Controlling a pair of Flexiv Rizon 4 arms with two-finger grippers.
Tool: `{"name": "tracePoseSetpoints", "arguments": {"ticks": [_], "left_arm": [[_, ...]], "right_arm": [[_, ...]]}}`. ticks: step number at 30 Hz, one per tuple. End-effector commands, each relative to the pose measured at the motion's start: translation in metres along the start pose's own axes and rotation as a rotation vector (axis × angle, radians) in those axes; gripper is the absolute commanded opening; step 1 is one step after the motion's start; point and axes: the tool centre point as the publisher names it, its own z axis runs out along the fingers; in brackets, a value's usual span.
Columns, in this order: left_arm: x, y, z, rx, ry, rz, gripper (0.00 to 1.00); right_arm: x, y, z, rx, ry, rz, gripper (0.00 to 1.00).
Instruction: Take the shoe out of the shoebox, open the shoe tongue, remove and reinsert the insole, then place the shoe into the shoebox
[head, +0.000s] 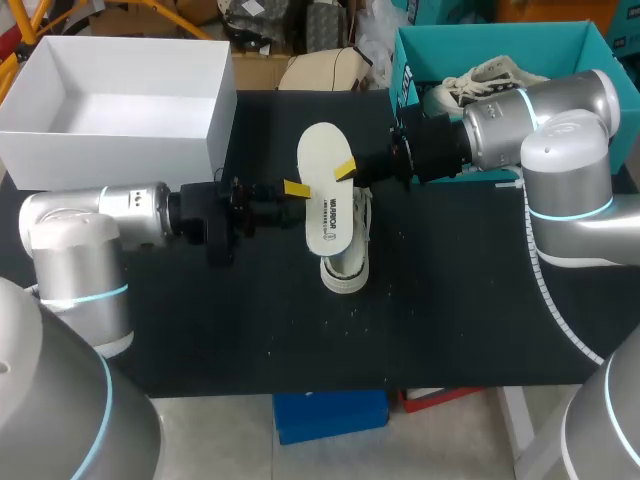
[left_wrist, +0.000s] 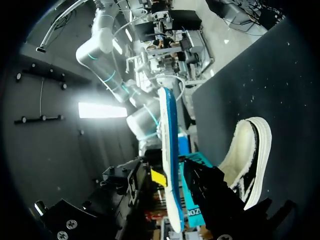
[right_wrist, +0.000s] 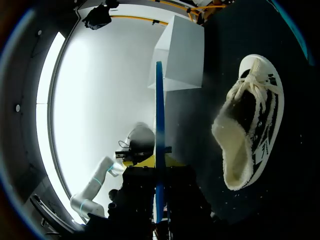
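Insole: the pale insole (head: 325, 200) is held flat in the air over the middle of the black table (head: 450, 300), print side up. In both wrist views it shows edge-on with a blue underside.
Right gripper: the right gripper (head: 346, 170) comes in from the far right and is closed on the insole's right edge, one yellow tip lying on the top face.
Left gripper: the left gripper (head: 297, 189) sits at the insole's left edge. The insole runs in between its two sides in the left wrist view, but I cannot tell whether it is actually clamped.
Shoe: the white sneaker (head: 346, 268) lies on the table right beneath the insole, its near end showing past the insole's end.
Key relation: the insole's long axis runs nearly parallel to the sneaker's, near to far, and straight above it. Reinserting probably means tipping one end down into the shoe's opening.
Nearer arm: both are about equally close, one on each side.
Shoebox: the white shoebox (head: 120, 130) stands open at the far left, well apart from the sneaker.
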Motion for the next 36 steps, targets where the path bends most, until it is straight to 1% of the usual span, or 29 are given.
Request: {"name": "tracePoseSetpoints", "arguments": {"ticks": [1,3,8,11,17,23,27,30,32,33,34,36], "left_arm": [[0.001,0.002,0.01,-0.005,0.006,-0.011,0.48],[0.002,0.002,0.013,-0.01,0.005,-0.02,0.46],[0.009,0.001,0.015,-0.023,0.003,-0.036,0.44],[0.01,0.001,0.016,-0.036,-0.002,-0.042,0.35],[0.011,0.004,0.019,-0.048,-0.013,-0.04,0.34],[0.01,0.011,0.024,-0.064,-0.02,-0.023,0.24],[0.011,0.016,0.026,-0.071,-0.021,-0.017,0.25],[0.011,0.018,0.028,-0.074,-0.021,-0.013,0.23],[0.011,0.019,0.029,-0.074,-0.021,-0.012,0.18],[0.011,0.019,0.03,-0.074,-0.022,-0.012,0.05],[0.011,0.02,0.03,-0.073,-0.022,-0.013,0.0],[0.012,0.019,0.031,-0.07,-0.022,-0.015,0.0]], "right_arm": [[0.0,0.0,0.001,0.0,-0.002,0.0,0.0],[0.0,0.0,0.001,0.0,-0.002,0.0,0.0],[0.0,0.0,0.001,0.0,-0.002,0.0,0.0],[0.0,0.0,0.001,0.0,-0.002,0.0,0.0],[0.0,0.0,0.001,0.0,-0.002,0.0,0.0],[0.0,0.0,0.001,0.0,-0.002,0.0,0.0],[0.0,0.0,0.001,0.0,-0.002,0.0,0.0],[0.0,0.0,0.001,0.0,-0.002,0.0,0.0],[0.0,0.0,0.001,0.0,-0.002,0.0,0.0],[0.0,0.0,0.001,0.0,-0.002,0.0,0.0],[0.0,0.0,0.001,0.0,-0.002,0.0,0.0],[0.0,0.0,0.001,0.0,-0.002,0.0,0.0]]}}
